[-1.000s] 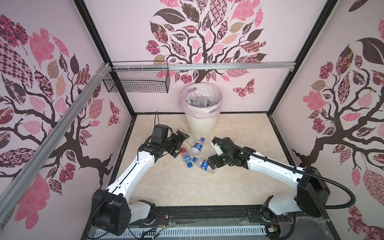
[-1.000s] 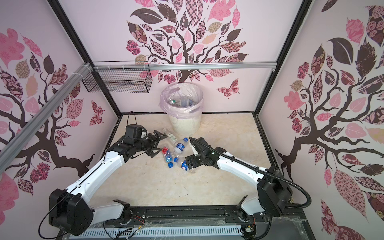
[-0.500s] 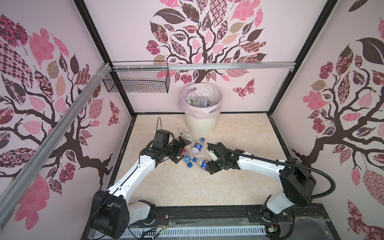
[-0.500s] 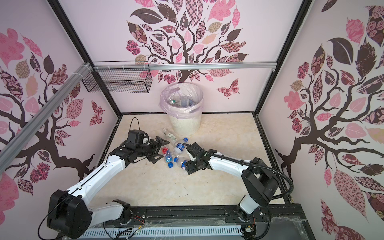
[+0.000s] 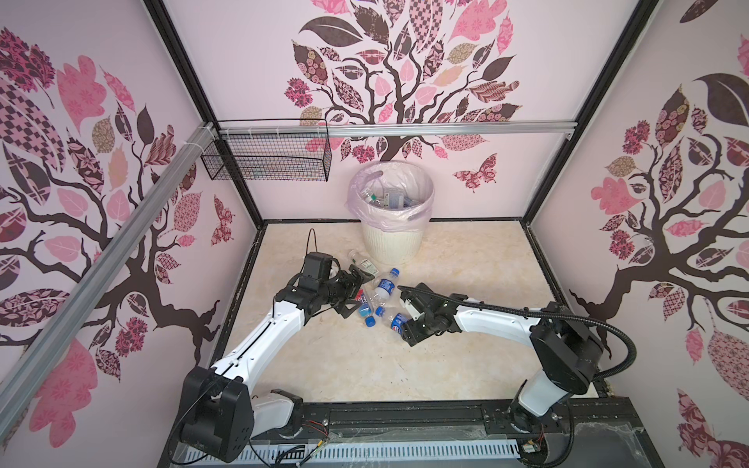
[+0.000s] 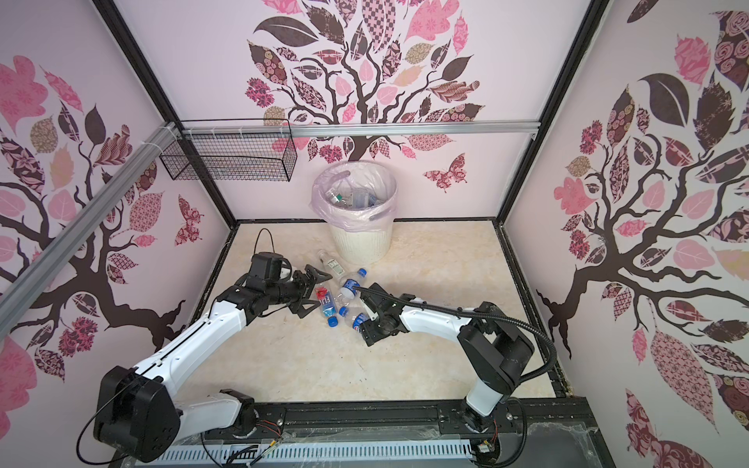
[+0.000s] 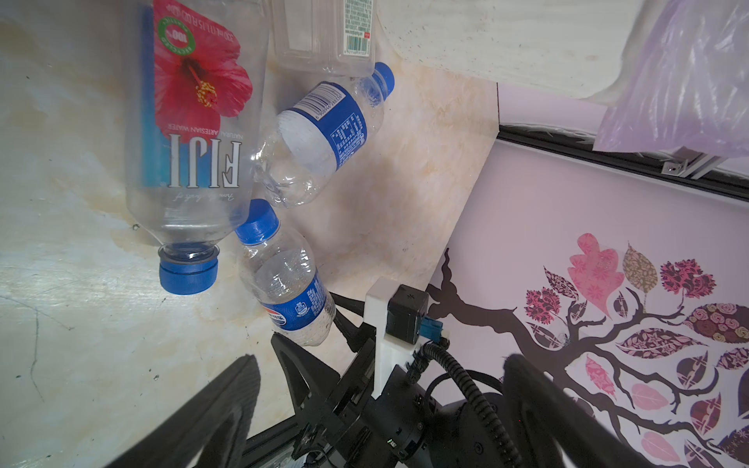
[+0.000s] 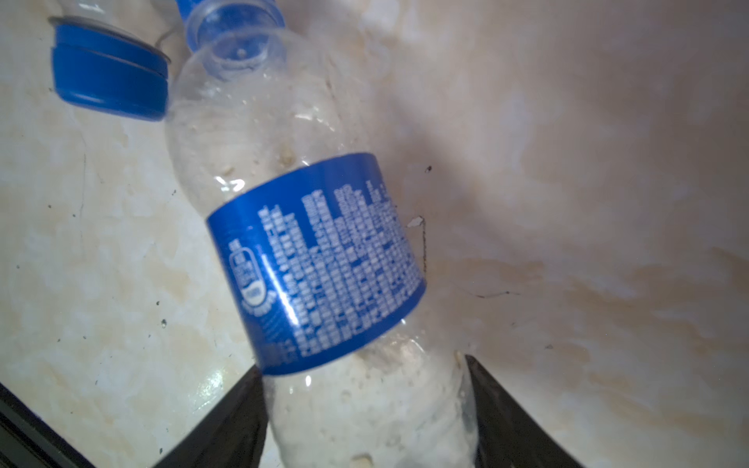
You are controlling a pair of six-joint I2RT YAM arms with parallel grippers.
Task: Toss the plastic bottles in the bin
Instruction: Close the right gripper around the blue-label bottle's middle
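Observation:
Several plastic bottles lie in a cluster on the floor in front of the bin (image 5: 391,247), which holds more bottles inside its pink bag. My right gripper (image 8: 364,405) is closing around the lower body of a clear blue-labelled bottle (image 8: 316,251) lying on the floor, also seen in both top views (image 5: 395,320) (image 6: 358,320). My left gripper (image 5: 356,293) (image 7: 381,360) stands open just left of the cluster, holding nothing. Beside it lie a Fiji bottle (image 7: 194,142), another blue-labelled bottle (image 7: 324,133) and a clear white-labelled bottle (image 5: 362,263).
A black wire mesh basket (image 5: 267,162) hangs on the back wall, left of the bin. Patterned walls close the cell on three sides. The two grippers are close together over the cluster. A black rail (image 5: 405,417) runs along the front edge.
My right arm has come down to the cluster and its jaws are closing around the blue-labelled bottle. My left gripper has shifted nearer the bottles, still open.

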